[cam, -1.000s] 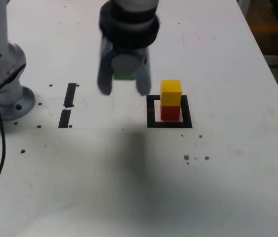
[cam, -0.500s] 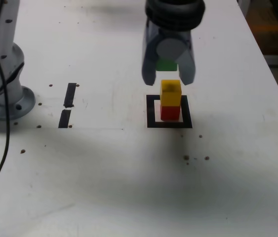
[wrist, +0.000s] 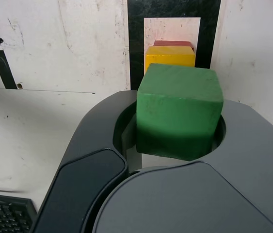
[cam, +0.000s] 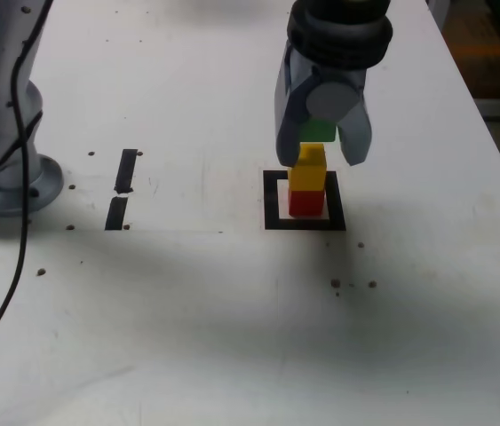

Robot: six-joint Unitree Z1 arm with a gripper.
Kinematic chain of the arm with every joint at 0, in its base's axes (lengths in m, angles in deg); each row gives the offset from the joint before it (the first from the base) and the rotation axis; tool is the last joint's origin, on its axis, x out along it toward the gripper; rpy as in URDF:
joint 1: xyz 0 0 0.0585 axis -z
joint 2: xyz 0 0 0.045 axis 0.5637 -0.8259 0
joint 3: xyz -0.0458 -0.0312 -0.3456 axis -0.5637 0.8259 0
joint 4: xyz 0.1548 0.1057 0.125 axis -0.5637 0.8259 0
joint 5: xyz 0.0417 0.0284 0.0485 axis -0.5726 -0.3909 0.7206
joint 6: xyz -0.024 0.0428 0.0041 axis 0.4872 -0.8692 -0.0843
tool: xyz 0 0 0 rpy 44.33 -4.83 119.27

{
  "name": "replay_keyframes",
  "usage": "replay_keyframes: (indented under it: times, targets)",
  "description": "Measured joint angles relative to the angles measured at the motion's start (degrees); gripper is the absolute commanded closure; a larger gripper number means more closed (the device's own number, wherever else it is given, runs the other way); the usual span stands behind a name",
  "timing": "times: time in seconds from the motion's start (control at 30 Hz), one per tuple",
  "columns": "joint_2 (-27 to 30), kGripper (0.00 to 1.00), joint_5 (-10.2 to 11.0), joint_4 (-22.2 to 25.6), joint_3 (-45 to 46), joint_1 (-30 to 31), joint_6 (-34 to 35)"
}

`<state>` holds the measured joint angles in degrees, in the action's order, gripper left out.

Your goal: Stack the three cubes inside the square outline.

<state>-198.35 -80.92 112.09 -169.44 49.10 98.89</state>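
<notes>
Find green cube [wrist: 180, 121] raised near yellow cube [cam: 307, 181], contact between them unclear; looks light, stiff, not fragile, probably not slippery given matte faces; best to grip by opposite side faces, leaving underside free; see gripper [cam: 321, 158] closed onto it, fingers only cube-width apart. Note yellow on red cube [cam: 306, 204], inside black tape square outline [cam: 303, 224]. Compared with half a second ago, see gripper and green cube shifted toward exterior view's right and a bit lower in that view, now overlapping yellow's top; find lower pair unmoved.
</notes>
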Motion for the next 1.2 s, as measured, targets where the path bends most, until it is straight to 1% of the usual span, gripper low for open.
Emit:
replay_keyframes:
  times: [0.2, 0.4, 0.83, 0.97, 1.1, 1.2]
  targets:
    - [-0.3, 0.73, -0.5, -0.7, 0.4, -0.1, 0.0]
    - [-0.3, 0.68, -1.1, -2.2, 1.6, -0.5, -0.1]
    - [-0.3, 0.61, -2.3, -5.5, 5.3, -1.3, -0.9]
    - [-0.3, 0.53, -2.6, -6.1, 5.8, -1.3, -1.1]
    - [-0.3, 0.44, -2.9, -6.3, 6.1, -1.3, -1.3]
    - [-0.3, 0.39, -3.1, -6.3, 6.3, -1.3, -1.4]
